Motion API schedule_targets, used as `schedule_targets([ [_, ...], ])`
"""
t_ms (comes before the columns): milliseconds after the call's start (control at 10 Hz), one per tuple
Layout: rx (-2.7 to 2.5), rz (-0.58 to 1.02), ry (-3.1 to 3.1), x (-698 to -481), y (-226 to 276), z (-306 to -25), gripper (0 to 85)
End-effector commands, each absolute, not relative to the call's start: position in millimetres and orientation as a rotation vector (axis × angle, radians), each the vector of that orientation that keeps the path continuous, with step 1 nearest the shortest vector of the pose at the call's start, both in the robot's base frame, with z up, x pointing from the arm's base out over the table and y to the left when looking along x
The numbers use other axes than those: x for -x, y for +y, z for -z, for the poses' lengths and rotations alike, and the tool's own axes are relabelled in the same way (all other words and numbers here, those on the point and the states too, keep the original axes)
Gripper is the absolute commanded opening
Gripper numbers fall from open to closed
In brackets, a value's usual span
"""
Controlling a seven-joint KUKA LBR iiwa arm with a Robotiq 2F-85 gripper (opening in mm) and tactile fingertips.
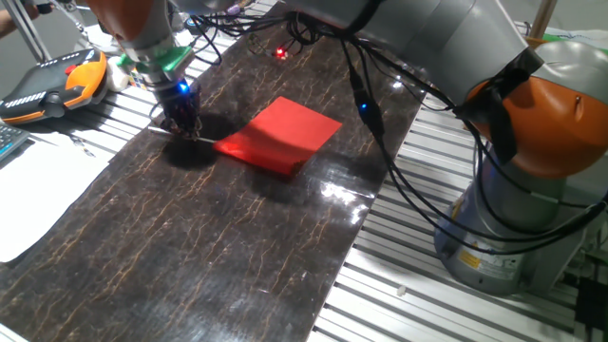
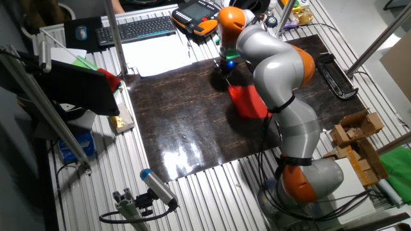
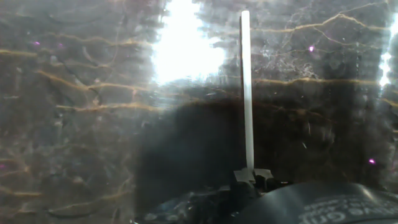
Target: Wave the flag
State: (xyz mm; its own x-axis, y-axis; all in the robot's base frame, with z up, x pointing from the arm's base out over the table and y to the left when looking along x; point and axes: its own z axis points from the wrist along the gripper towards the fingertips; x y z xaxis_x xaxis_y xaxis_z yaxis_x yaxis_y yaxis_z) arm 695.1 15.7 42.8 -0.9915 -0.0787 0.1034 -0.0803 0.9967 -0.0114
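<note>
On the dark marbled board (image 1: pixel 237 228), in the hand view, the thin white stick (image 3: pixel 247 93) runs straight up from the fingertips, pinched partway down its length, lying along the glossy surface. In one fixed view the gripper (image 1: pixel 182 122) stands low over the board, closed on that stick, and the flag (image 1: pixel 280 136) lies flat just beside it, red sheet spread on the board. Farther back, a teach pendant (image 1: pixel 52 84) rests on the slatted table (image 1: pixel 418 275)

Dark marbled tabletop (image 1: pixel 218 247) carries the red flag (image 1: pixel 280 135) lying flat, white paper (image 1: pixel 43 195) beside it
</note>
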Motion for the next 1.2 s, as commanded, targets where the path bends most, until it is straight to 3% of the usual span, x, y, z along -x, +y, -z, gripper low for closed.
schedule_targets([
  [0,-0.109,-0.018,-3.029,-693.4,15.7,-48.5,1.3],
  [600,0.076,0.049,-2.935,-658.4,17.3,-111.5,1.0],
  [1100,0.298,0.239,-2.884,-623.5,32.9,-152.2,1.0],
])
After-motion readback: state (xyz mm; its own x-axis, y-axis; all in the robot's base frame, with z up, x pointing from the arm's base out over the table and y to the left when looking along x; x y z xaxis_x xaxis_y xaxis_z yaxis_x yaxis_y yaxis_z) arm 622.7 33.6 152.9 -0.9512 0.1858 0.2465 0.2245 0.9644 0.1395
